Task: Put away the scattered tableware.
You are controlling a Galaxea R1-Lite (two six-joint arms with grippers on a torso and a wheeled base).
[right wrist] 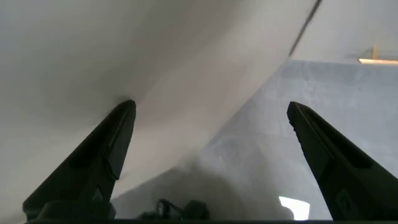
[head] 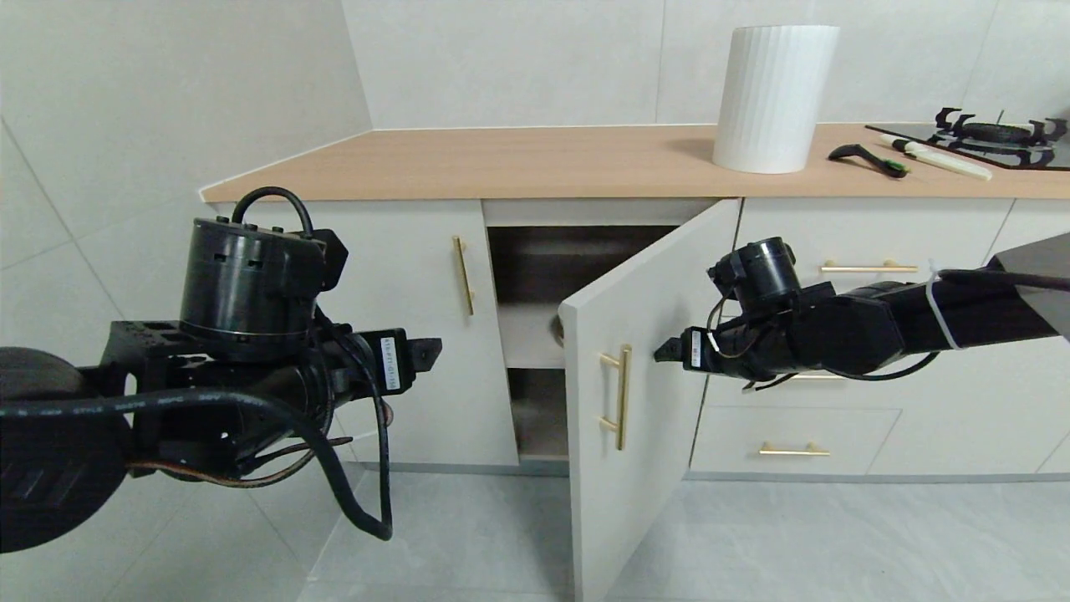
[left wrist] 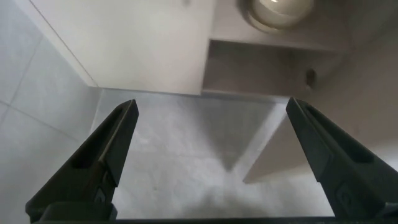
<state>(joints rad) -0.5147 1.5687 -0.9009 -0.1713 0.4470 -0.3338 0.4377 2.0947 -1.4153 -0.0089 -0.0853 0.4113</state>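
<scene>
A ribbed white cylinder (head: pixel 773 96), perhaps a vase, stands on the wooden counter (head: pixel 501 159).

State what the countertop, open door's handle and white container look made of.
The countertop looks like wood or wood-look laminate: matte tan. The door handle looks metal: brushed gold sheen. The white container is ribbed, matte; plastic or ceramic, unclear.

Left arm (head: pixel 209 401) on the near left, left hand (head: pixel 422 355) level, pointing right, jaws spread wide, empty. Right arm (head: pixel 878 326) reaches in from the right, right hand (head: pixel 669 351) pointing left, jaws spread, empty.
</scene>
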